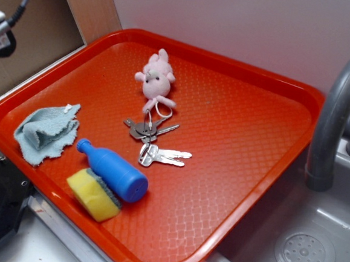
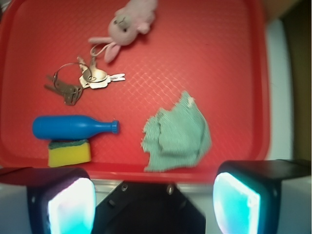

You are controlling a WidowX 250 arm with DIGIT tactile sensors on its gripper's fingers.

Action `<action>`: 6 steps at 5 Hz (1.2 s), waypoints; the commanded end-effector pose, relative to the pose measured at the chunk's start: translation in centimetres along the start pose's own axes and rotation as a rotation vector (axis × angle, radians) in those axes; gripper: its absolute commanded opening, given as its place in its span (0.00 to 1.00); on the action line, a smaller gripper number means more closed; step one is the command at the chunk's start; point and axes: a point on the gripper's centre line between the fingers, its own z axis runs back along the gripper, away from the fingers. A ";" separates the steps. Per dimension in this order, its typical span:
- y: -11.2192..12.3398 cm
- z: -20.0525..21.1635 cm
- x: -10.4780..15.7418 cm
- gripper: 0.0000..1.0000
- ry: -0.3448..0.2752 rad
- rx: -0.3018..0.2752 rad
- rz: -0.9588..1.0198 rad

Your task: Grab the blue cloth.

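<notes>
At the tray's [image 1: 269,169] nine o'clock edge lies the blue cloth [image 1: 46,130], crumpled, with the blue bottle [image 1: 112,170] at its four o'clock. The gripper [image 2: 153,200] hangs above, jaws spread wide, holding nothing.

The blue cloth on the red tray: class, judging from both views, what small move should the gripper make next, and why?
Probably advance over the tray and descend toward the blue cloth. In the wrist view the gripper is open and empty, its fingers short of the tray edge, the cloth lying crumpled ahead between them, clear of the blue bottle.
</notes>
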 end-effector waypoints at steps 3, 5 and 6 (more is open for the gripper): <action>1.3 -12.8 0.9 1.00 0.034 0.123 -0.145; 3.0 -12.6 1.6 0.00 0.056 0.122 -0.141; 4.4 -12.1 1.6 0.00 0.041 0.139 -0.102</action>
